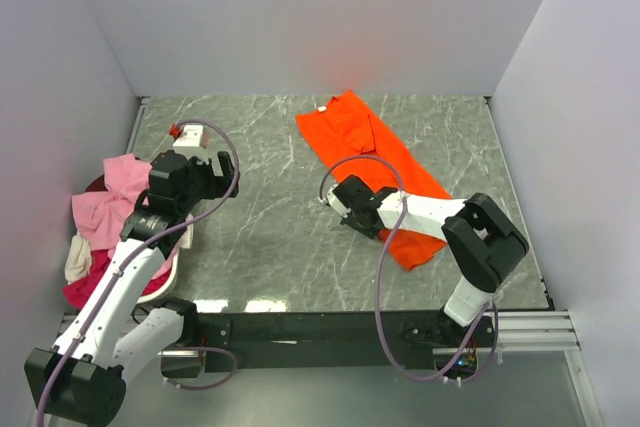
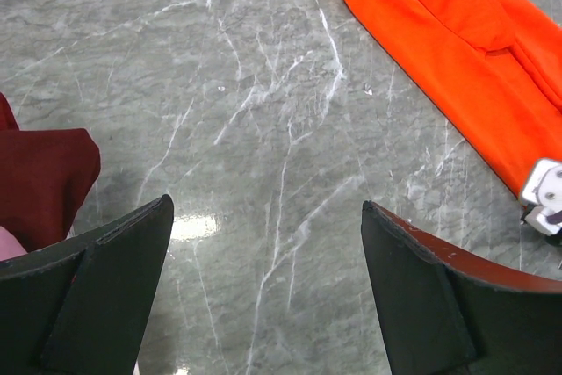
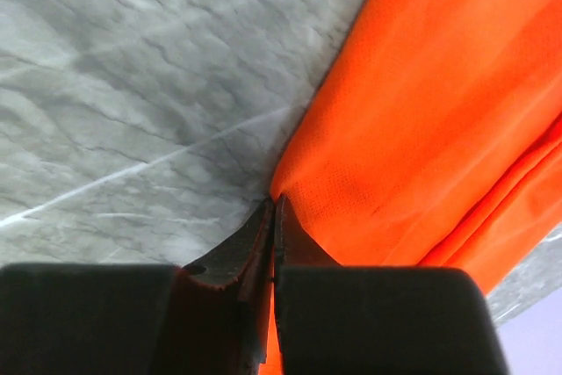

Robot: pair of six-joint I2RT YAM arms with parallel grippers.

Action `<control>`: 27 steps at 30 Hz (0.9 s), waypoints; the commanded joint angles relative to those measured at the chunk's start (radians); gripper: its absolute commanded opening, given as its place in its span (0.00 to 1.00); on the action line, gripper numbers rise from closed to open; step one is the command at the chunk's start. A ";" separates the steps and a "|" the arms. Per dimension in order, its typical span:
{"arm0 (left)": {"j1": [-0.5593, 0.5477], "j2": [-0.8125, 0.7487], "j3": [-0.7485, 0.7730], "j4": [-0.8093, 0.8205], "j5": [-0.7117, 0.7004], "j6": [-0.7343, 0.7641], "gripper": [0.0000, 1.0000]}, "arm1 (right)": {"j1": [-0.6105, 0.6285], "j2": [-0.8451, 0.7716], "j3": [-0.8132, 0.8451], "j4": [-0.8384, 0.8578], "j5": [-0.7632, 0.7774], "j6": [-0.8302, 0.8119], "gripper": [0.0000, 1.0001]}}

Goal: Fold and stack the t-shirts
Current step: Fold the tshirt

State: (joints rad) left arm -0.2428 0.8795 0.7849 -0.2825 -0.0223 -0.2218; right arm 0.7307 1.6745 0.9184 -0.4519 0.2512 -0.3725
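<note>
R gripper [image 3: 274, 208] is clamped tight on the left long edge of the bright orange cotton t-shirt [image 1: 365, 142], approx. midway along. The shirt lies as a narrow strip, running diagonally from back-centre to front-right of the grey marble tabletop [image 1: 270, 237], with its small white neck label [image 1: 323, 109] at the far end. L gripper [image 2: 265, 204] is spread wide, nothing btwn its fingers, over marble. Light pink tee [image 1: 120, 182], magenta tee [image 1: 85, 289] & cream tee [image 1: 78, 262] are heaped at the left table edge beside the L arm. A wide stretch of marble lies btwn heap & strip.

Orange tee [image 1: 362, 139] flat mid-right; pink heap [image 1: 118, 189] left
</note>
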 commanded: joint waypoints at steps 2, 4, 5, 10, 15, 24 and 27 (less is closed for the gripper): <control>0.002 -0.025 0.002 0.029 0.015 0.021 0.93 | 0.050 0.054 0.074 -0.047 -0.092 0.036 0.03; 0.002 -0.022 0.004 0.028 0.015 0.021 0.93 | 0.082 0.073 0.126 -0.066 -0.137 0.043 0.02; 0.002 -0.022 0.002 0.029 0.025 0.019 0.93 | 0.094 0.092 0.147 -0.076 -0.153 0.047 0.01; 0.002 -0.024 0.002 0.031 0.025 0.025 0.93 | 0.191 0.194 0.357 -0.158 -0.248 0.076 0.01; 0.004 -0.037 -0.007 0.043 0.025 0.029 0.94 | 0.236 0.329 0.600 -0.263 -0.390 0.095 0.16; 0.025 -0.024 -0.021 0.091 0.252 0.039 1.00 | 0.075 0.022 0.441 -0.285 -0.636 -0.057 0.59; 0.025 0.010 -0.038 0.135 0.431 0.059 0.99 | -0.022 -0.123 0.320 -0.261 -0.708 -0.132 0.62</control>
State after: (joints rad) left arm -0.2211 0.8642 0.7605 -0.2260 0.1883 -0.1993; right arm 0.7967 1.6878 1.3209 -0.7025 -0.3374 -0.4152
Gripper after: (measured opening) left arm 0.994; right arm 0.613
